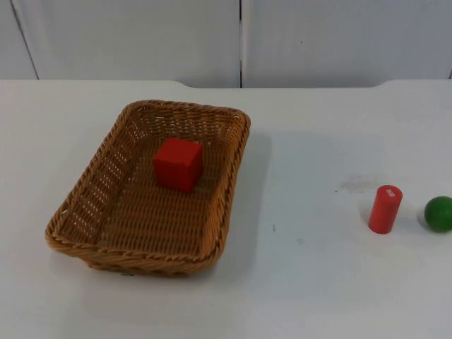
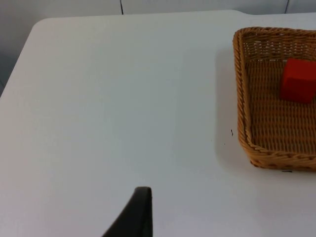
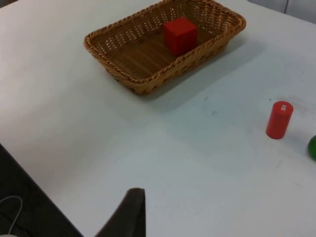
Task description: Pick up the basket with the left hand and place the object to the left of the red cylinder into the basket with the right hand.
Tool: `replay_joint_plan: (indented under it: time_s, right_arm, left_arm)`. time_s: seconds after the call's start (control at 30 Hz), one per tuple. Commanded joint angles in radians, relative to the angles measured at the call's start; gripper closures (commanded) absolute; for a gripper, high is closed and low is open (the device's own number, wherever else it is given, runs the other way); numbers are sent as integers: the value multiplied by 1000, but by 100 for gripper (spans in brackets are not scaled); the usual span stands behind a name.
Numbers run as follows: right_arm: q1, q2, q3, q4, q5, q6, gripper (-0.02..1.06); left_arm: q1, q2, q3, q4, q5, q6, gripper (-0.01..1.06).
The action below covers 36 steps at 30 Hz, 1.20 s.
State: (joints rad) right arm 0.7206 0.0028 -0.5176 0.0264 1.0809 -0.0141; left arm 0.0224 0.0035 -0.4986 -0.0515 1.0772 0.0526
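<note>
Basket (image 1: 106, 212), long axis running toward the wall, holds 1 red cube (image 1: 178, 164); gripper states unclear.

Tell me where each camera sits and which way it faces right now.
Top view: fixed above, looking down and forward at the white table top, woven wicker basket, red cube inside it, upright red cylinder, green ball.
Left wrist view: on the left arm, looking across bare table to the basket's end; one black claw fingertip shows.
Right wrist view: on the right arm, facing basket, cylinder, ball; one black fingertip.
Shared by all: basket with cube.
</note>
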Motion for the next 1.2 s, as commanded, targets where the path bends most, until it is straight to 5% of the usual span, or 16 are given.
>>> replay_joint_plan:
  time_s: [0.0, 0.53, 1.17]
  right_arm:
    - [-2, -3, 4, 0, -3, -2, -1]
    - [-11, -3, 4, 3, -3, -2, -1]
    - [-308, -3, 4, 3, -3, -2, -1]
  left_arm:
    - [14, -4, 4, -8, -2, -6, 0]
    - [51, -4, 4, -8, -2, -6, 0]
    - [51, -4, 4, -8, -2, -6, 0]
